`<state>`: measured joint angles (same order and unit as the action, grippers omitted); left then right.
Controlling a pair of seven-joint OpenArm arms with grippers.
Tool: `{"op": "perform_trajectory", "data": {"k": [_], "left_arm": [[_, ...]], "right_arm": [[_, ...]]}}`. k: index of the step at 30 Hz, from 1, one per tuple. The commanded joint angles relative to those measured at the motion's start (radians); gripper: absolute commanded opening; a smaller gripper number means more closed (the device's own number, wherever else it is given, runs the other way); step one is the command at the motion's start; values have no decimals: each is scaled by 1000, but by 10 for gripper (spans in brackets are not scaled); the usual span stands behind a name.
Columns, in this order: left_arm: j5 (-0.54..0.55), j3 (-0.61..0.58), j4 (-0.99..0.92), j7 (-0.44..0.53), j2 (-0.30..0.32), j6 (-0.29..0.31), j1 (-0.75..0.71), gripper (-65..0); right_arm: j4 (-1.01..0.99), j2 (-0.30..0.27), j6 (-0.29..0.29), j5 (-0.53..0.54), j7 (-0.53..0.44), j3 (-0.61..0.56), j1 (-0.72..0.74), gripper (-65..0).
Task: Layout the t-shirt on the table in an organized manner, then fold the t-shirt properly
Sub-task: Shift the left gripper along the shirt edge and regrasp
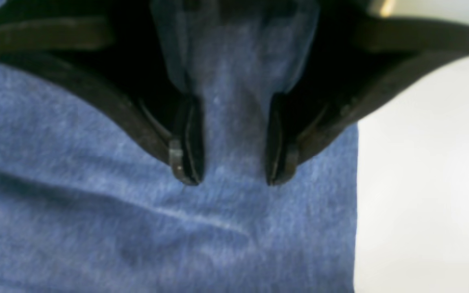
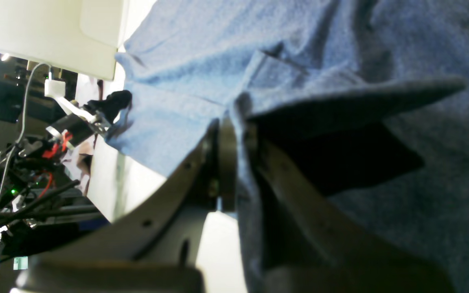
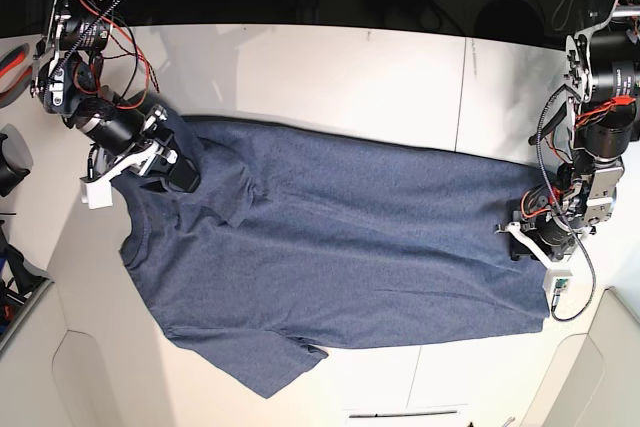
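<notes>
1. The table (image 3: 330,77) is a wide off-white top that fills most of the base view, with a thin dark seam running front to back toward its right part.
2. The t-shirt (image 3: 340,247) is heathered navy blue and lies spread across the middle of the table, lengthwise from left to right in the base view. It lies mostly flat, with soft wrinkles. One short sleeve points toward the near edge at the lower left. The other sleeve area is bunched and folded over at the upper left. The straight hem edge lies at the right, just short of the table's right side. No lettering shows on the upward face.
3. The right gripper (image 2: 234,134) is at the shirt's upper left corner in the base view. Its jaws are clenched on a fold of the t-shirt fabric near the bunched sleeve; the right wrist view shows cloth pinched between the two fingers and draping over them.
4. The left gripper (image 1: 228,171) is at the hem end of the shirt, on the right of the base view. Its jaws stand apart, released, with the two dark fingertips (image 1: 185,162) low over the blue cloth, close to the hem edge. Whether the tips touch the cloth cannot be told. Bare table shows just beside that edge in the left wrist view.
</notes>
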<state>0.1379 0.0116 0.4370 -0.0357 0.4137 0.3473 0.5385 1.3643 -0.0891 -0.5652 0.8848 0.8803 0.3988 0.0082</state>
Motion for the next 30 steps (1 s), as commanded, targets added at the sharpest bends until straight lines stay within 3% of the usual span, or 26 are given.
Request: {"op": "perform_trajectory", "data": {"k": [1, 12, 30], "left_arm": [[-2, 2, 13, 33, 17, -4, 43, -366], [-30, -34, -38, 92, 19, -9, 106, -366], [-23, -38, -150, 100, 18, 9, 107, -367]], "right_arm": [[20, -11, -18, 21, -13, 0, 11, -650], [20, -11, -18, 20, -12, 0, 11, -650], [20, -10, -18, 21, -13, 0, 11, -650]]}}
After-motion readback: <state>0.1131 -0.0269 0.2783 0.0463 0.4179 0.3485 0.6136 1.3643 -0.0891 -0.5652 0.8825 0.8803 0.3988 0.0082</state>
